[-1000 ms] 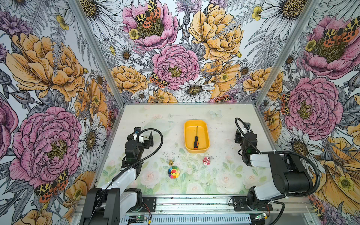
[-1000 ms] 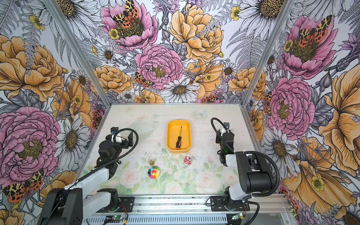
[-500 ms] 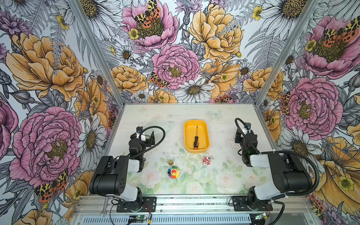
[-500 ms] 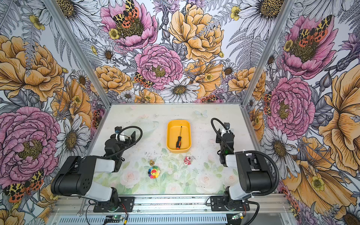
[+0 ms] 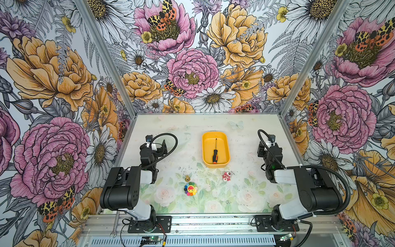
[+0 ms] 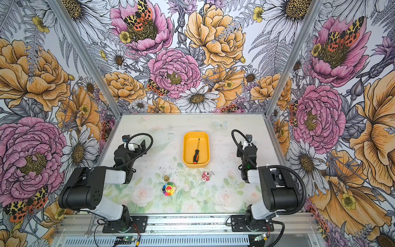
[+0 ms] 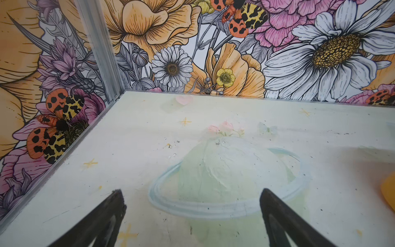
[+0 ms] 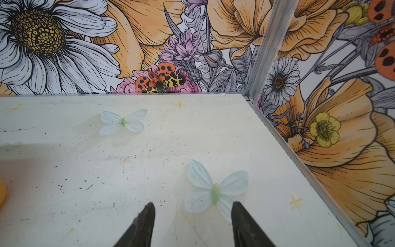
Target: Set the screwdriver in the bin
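The screwdriver (image 5: 215,151) lay inside the bin (image 5: 222,145), centre of frame (orange-tipped handle toward the bottom edge). The left gripper (image 7: 191,191) and right gripper (image 8: 192,204) stood spread, holding nothing.

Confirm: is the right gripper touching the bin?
Apart. The right wrist view shows the right gripper open over bare table, holding nothing. In both top views a stretch of table separates it from the bin.

Yellow-orange bin (image 5: 215,163), black-and-orange-handled screwdriver (image 5: 214,155), rainbow-petalled flower toy (image 5: 190,189), pink-and-white figure (image 5: 226,176).
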`<state>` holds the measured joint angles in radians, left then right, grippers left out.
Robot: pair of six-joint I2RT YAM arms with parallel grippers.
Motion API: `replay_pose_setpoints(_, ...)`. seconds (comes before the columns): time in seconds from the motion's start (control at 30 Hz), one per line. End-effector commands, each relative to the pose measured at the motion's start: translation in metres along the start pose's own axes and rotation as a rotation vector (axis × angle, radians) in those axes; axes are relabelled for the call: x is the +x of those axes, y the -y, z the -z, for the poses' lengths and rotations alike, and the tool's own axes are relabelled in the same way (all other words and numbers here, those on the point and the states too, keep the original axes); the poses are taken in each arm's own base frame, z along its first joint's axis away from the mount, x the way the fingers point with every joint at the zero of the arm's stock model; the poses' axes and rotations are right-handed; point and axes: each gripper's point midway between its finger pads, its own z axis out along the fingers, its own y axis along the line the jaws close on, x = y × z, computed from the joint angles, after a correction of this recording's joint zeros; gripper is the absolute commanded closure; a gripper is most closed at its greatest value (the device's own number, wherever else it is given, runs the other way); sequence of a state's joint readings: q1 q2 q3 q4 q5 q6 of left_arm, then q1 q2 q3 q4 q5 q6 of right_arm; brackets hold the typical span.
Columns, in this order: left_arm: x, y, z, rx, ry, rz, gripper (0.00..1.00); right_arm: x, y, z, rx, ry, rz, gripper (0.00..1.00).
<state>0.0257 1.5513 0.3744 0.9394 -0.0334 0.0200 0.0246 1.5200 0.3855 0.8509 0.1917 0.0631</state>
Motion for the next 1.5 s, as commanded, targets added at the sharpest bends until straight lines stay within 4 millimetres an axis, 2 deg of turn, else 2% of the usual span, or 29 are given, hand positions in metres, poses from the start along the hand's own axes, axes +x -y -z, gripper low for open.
replay_pose_setpoints(0.0,-0.0010,-0.0012,-0.0008,-0.006,0.000,0.020,0.01,-0.0005,0.0060,-0.0011,0.025,0.012,-0.019,0.39)
replay_pose_setpoints(0.07,-0.0012,-0.0014,-0.0007,-0.006,0.002,0.020,0.01,-0.0006,0.0059,-0.0011,0.025,0.012,-0.020,0.32)
replay_pose_setpoints(0.4,-0.0008,-0.0015,-0.0007,-0.005,-0.001,0.020,0.01,-0.0013,0.0061,-0.0010,0.025,0.015,-0.020,0.19)
replay_pose_setpoints(0.43,-0.0010,-0.0013,-0.0007,-0.005,0.000,0.020,0.01,-0.0006,0.0063,-0.0010,0.025,0.013,-0.020,0.01)
replay_pose_setpoints(0.47,-0.0012,-0.0011,-0.0007,-0.004,0.001,0.020,0.01,-0.0009,0.0065,-0.0008,0.026,0.014,-0.020,0.00)
replay_pose_setpoints(1.47,-0.0012,-0.0015,-0.0007,-0.007,0.002,0.020,0.01,-0.0007,0.0063,-0.0010,0.025,0.013,-0.018,0.00)
